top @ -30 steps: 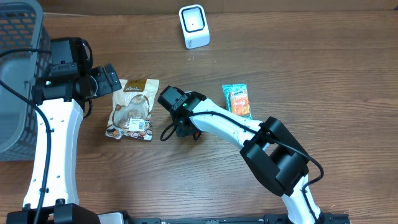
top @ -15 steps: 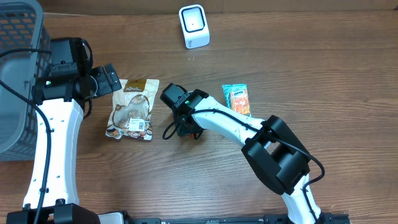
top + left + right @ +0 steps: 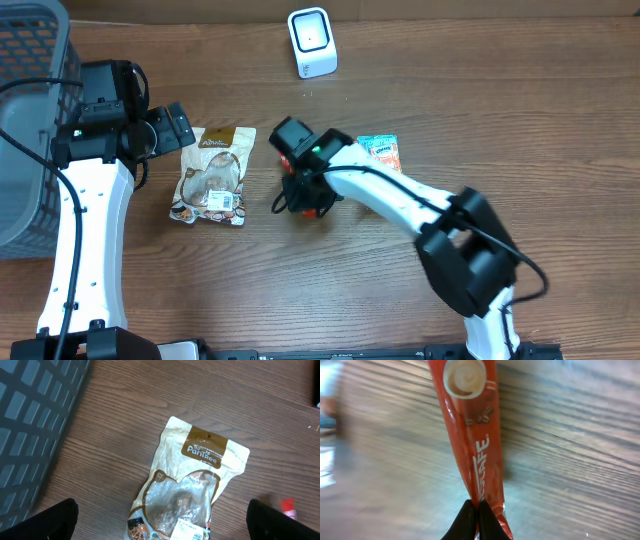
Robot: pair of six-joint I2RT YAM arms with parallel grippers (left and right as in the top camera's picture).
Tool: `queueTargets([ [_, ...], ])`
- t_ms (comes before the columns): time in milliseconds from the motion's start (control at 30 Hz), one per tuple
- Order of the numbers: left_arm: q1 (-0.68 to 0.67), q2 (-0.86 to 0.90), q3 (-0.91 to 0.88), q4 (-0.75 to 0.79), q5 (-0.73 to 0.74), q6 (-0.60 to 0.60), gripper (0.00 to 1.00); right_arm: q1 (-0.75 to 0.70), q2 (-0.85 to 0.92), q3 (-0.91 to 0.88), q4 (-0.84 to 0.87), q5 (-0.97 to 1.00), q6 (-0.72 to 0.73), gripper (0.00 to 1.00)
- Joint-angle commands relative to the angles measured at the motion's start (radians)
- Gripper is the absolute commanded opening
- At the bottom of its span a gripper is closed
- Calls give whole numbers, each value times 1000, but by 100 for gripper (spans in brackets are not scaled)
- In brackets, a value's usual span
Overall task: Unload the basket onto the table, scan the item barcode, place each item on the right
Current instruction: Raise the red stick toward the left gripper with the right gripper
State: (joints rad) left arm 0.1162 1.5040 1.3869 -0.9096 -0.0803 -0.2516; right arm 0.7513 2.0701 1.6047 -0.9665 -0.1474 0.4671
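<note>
The right gripper (image 3: 478,516) pinches a glossy red coffee-stick sachet (image 3: 470,435) — 2 fingers (image 3: 464,524) closed on its end. The left gripper (image 3: 162,522) hangs wide over a beige plastic snack pouch (image 3: 195,475).

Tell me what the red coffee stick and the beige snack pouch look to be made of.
The red coffee stick looks like thin glossy plastic or foil laminate, judging by its sheen. The beige snack pouch looks matte, like kraft paper, with a clear plastic window showing the contents.
</note>
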Motion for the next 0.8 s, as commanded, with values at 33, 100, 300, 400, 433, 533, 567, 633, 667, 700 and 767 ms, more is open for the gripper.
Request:
queueTargets([
  [33, 8, 5, 6, 1, -5, 20, 100, -64, -69, 31, 55, -335, -81, 4],
  [100, 8, 5, 6, 1, -5, 20, 100, -77, -67, 31, 90, -405, -82, 4],
  [300, 8, 5, 6, 1, -5, 20, 100, -82, -55, 6, 176, -507, -75, 4],
  [400, 8, 5, 6, 1, -5, 20, 100, -89, -51, -18, 229, -609, -76, 4],
  [433, 8, 5, 6, 1, -5, 20, 100, -92, -51, -23, 243, -635, -76, 4],
  [533, 8, 5, 6, 1, -5, 20, 100, -111, -51, -27, 267, -695, -79, 4],
  [567, 8, 5, 6, 1, -5, 20, 100, -118, -51, -27, 270, -708, -80, 4],
  [633, 8, 5, 6, 1, -5, 20, 100, -130, -51, -27, 270, -722, -79, 4],
  [667, 8, 5, 6, 1, -5, 20, 100, -134, -51, -27, 270, -723, -79, 4],
  [700, 8, 5, 6, 1, -5, 20, 100, -136, -51, -27, 270, -723, -79, 4],
  [767, 8, 5, 6, 1, -5, 20, 100, -137, -50, -28, 270, -723, -75, 4],
])
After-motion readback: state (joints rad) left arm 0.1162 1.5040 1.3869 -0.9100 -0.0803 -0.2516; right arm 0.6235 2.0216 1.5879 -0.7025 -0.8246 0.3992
